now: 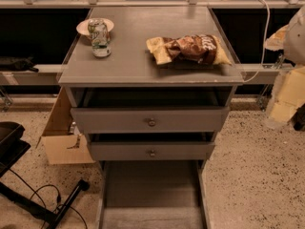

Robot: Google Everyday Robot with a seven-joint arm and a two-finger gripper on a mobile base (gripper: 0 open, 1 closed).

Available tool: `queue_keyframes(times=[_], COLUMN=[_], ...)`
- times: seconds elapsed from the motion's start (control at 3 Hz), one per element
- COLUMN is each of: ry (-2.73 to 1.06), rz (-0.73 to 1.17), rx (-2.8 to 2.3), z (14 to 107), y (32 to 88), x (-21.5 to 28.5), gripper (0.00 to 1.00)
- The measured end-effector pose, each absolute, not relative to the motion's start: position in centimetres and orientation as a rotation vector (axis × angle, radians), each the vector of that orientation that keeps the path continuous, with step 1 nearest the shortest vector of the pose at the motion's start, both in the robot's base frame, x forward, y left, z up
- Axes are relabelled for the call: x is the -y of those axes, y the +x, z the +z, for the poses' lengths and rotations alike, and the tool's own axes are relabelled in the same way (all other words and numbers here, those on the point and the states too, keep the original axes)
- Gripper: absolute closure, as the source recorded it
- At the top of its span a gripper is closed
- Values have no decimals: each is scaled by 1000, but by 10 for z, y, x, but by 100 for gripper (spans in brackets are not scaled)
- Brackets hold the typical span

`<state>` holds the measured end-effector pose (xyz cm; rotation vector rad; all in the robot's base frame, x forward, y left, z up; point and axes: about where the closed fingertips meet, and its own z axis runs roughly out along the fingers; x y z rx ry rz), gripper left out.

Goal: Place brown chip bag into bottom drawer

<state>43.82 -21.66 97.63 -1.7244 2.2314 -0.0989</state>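
The brown chip bag (188, 49) lies flat on the right half of the grey cabinet top (138, 66), dark brown in the middle with pale yellow ends. The bottom drawer (151, 190) is pulled out towards me, and its flat grey floor is bare. My gripper (289, 75) shows only as a pale white and yellowish shape at the right edge of the view. It is to the right of the cabinet, apart from the bag and holding nothing that I can see.
A green-and-white soda can (99, 37) stands at the top's back left, in front of a small plate (85, 27). The two upper drawers (151, 122) with round knobs are slightly open. A cardboard box (62, 137) sits left of the cabinet. A black stand with cables (43, 204) is on the floor at lower left.
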Motion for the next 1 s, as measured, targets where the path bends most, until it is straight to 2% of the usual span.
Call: queue_keyframes(times=[0.33, 1.0], ry=[-1724, -1608], rz=[-99, -114], rx=[-2231, -2049], z=[976, 943], y=[438, 525], x=[217, 212], gripper=[0, 0])
